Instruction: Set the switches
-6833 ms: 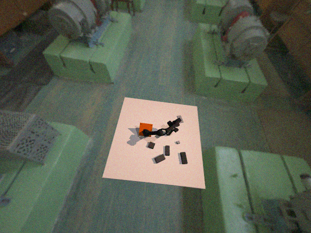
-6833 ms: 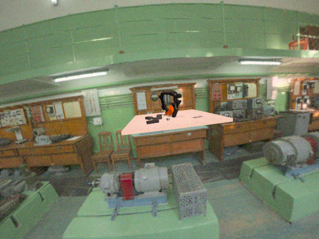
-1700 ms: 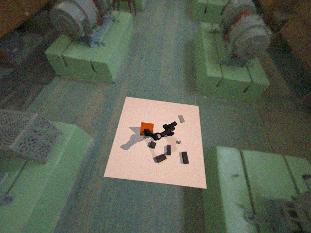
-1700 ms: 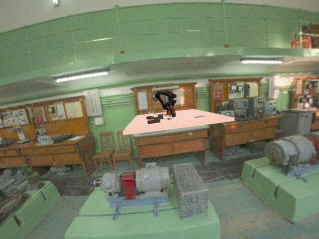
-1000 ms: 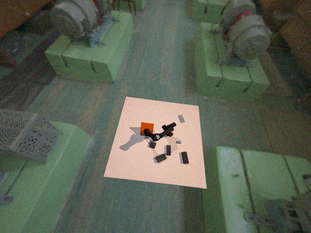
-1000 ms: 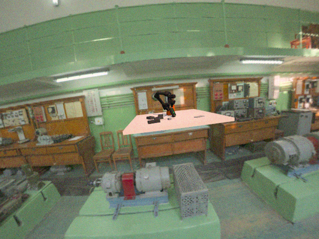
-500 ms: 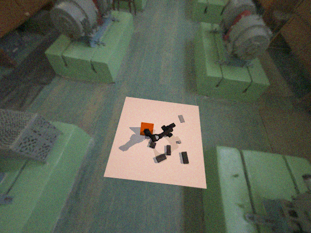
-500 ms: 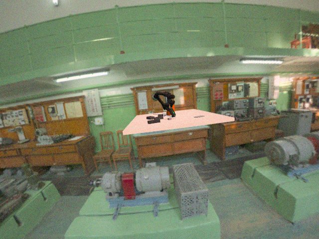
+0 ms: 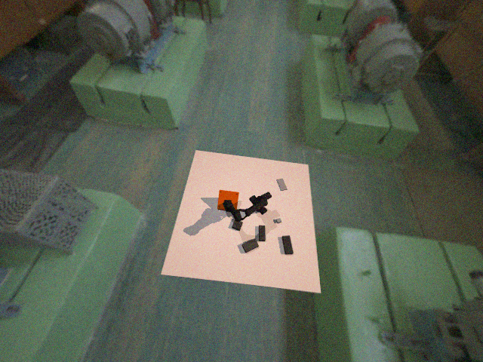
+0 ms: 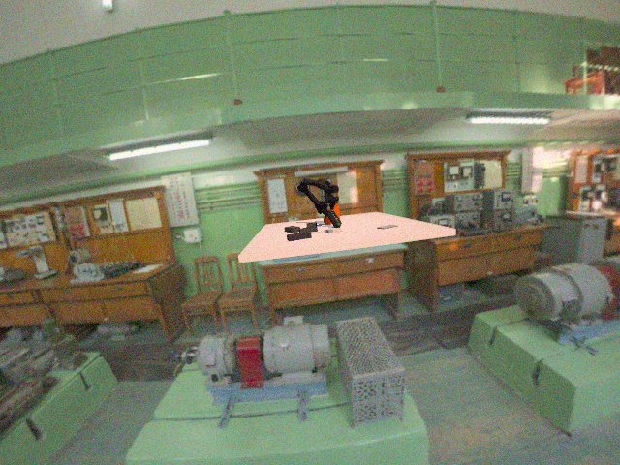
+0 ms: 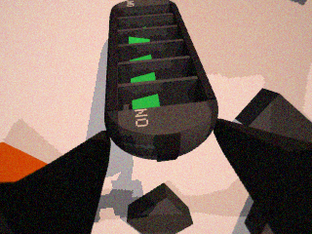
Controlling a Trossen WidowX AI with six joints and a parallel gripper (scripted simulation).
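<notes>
The dark grey controller unit is between the fingertips of my gripper, which is shut on its near end. The unit points away from the wrist camera and looks tilted, with its switch side partly facing the camera. Whether its lower end touches the bench cannot be told. Green shows at the left of the nearer switches; the fifth shows only a green speck, and the farthest is unclear. "ON" is printed at the near end. The underside label is hidden.
An orange square lies by the arm's base. Dark modules and a dark block are on the bench. A grey plate and a small grey piece lie near its right side.
</notes>
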